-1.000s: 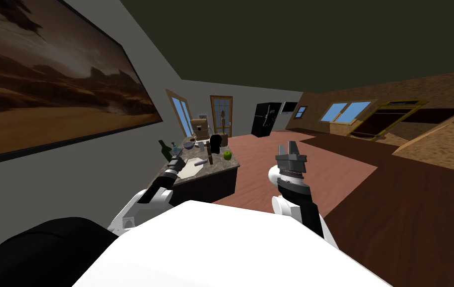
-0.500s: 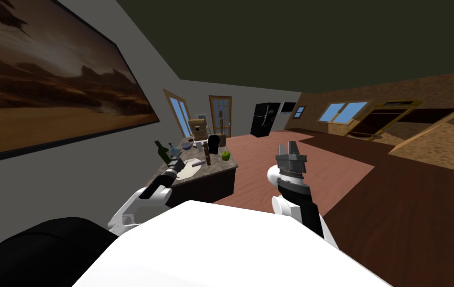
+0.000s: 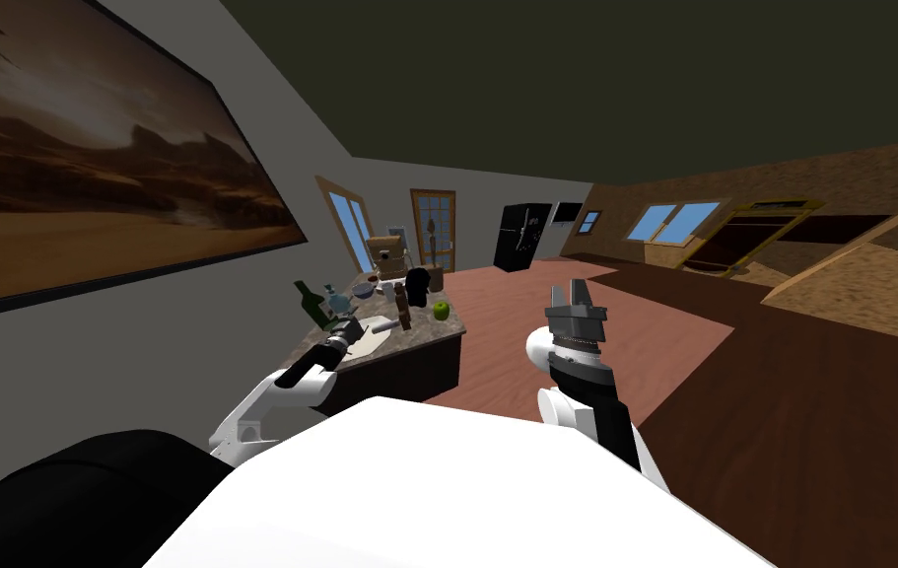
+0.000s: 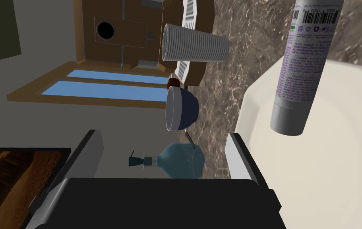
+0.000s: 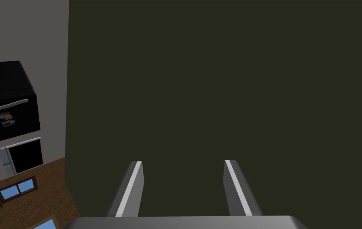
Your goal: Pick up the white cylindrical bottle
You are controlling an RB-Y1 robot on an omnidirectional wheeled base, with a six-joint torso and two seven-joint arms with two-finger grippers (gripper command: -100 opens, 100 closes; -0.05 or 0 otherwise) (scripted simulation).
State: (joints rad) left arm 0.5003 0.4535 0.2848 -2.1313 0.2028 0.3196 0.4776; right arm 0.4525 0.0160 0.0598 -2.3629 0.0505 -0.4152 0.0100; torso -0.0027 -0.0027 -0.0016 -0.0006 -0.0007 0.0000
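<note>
The left tool (image 4: 162,135) hangs low over the marbled worktop (image 4: 223,79), just beside the white plate (image 4: 323,159). Its two fingers are spread wide with nothing held, and one fingertip sits at the plate's rim. The white bottle (image 4: 305,59) lies on its side across the plate, grey cap toward the plate's middle, its labelled body reaching out past the plate's far rim. It lies outside the fingers, untouched. Just off the plate, seen in the gap between the fingers, stands a blue-green flask (image 4: 180,161). Farther from the plate come a dark blue bowl (image 4: 181,108), then a ribbed grey cup (image 4: 195,43) and a brown box (image 4: 120,28). The right tool (image 5: 182,163) is well away from the plate, raised over the floor (image 3: 506,365) — its fingers likewise apart and empty.
</note>
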